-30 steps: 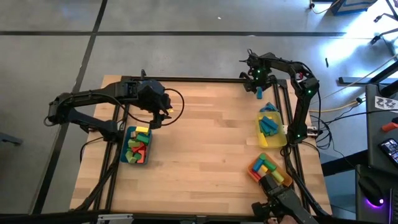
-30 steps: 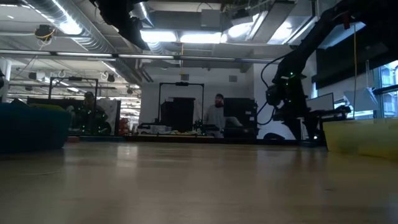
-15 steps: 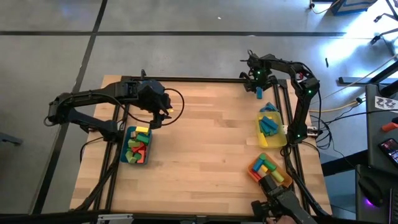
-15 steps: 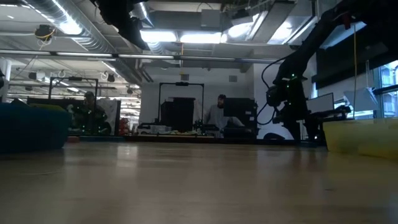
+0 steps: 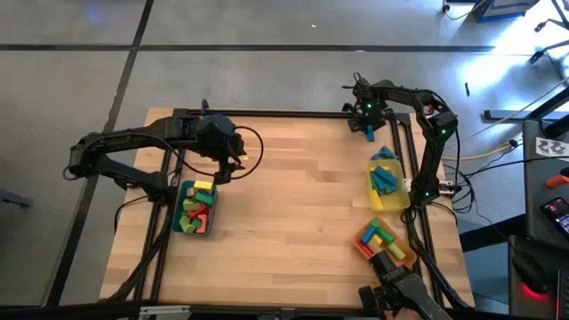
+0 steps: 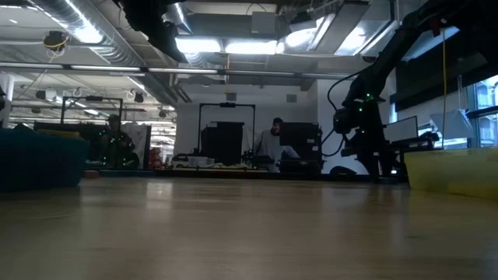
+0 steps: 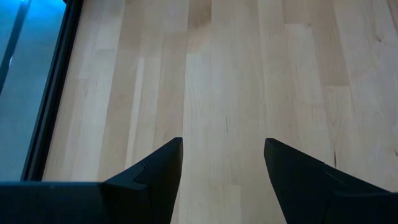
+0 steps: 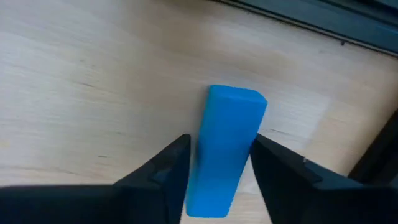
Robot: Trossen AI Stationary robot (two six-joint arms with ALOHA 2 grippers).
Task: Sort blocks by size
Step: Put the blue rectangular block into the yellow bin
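The blue block (image 8: 227,149) at the far right corner of the tabletop (image 5: 293,204) is the one in play: the right gripper (image 8: 219,163) has drawn its fingers in around it over the last second, and the wrist view now shows them pressed against the block's two long sides, pinching it. In the high view the same block (image 5: 370,132) shows as a small blue bar just below that gripper, which has hardly shifted position meanwhile. By my reading the grasp is just being made, so a lift and a carry to one of the trays should come next.

The left gripper (image 7: 222,163) hangs over bare wood beside the teal tray (image 5: 180,227), its fingers spread and empty, as they were a second ago.

Counts: three trays, namely the teal one at the left, the yellow tray (image 5: 377,201) at the right and the orange tray (image 5: 363,244) nearer on the right. More than one block lies loose outside them. The blocks heaped inside each tray overlap too much to count. Two people (image 6: 271,144) show in the room beyond.
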